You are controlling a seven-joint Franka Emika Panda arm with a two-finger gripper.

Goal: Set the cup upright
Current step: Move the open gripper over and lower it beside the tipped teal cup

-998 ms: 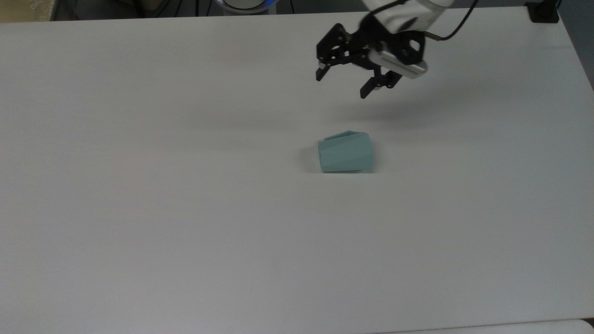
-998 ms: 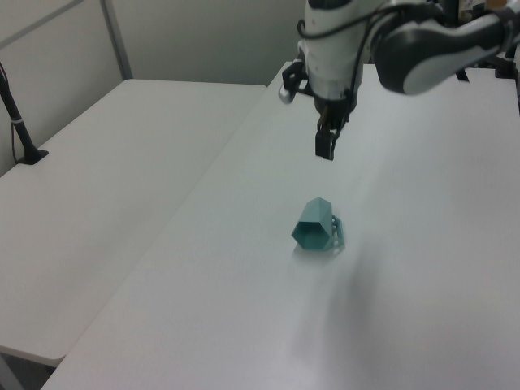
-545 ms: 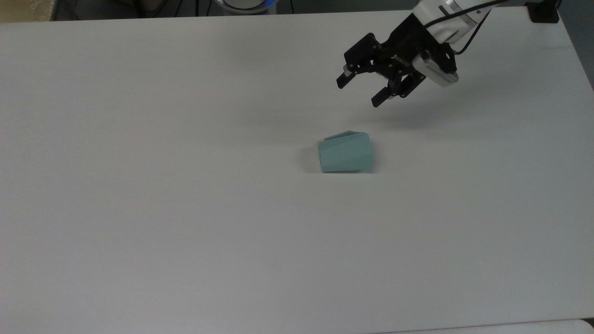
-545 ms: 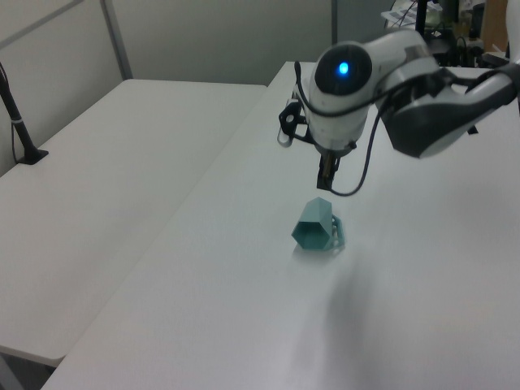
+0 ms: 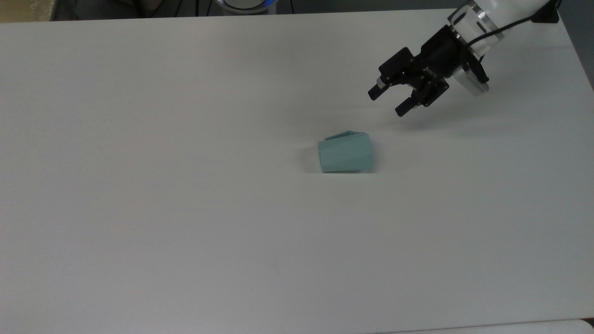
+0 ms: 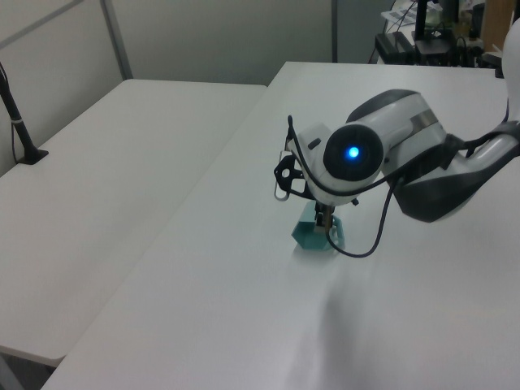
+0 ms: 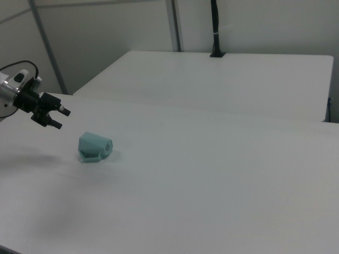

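The pale teal faceted cup [image 5: 345, 152] lies on its side on the white table [image 5: 185, 208], its small loop handle against the edge farther up in the top view. My gripper [image 5: 386, 103] hovers up and to the top view's right of the cup, apart from it, open with nothing between its black fingers, which point toward the cup. In the right view the gripper [image 7: 62, 119] sits just left of and above the cup [image 7: 94, 146]. The white arm's wrist [image 6: 353, 154] covers much of the cup [image 6: 309, 236] in the left view.
A second white table [image 7: 222, 79] stands alongside, separated by a narrow gap. A black post stands at its far edge. A black object [image 5: 543, 13] sits at the table's corner.
The gripper has swung toward the top view's right and dropped lower, tilting closer to level. It stays open. The cup has not moved.
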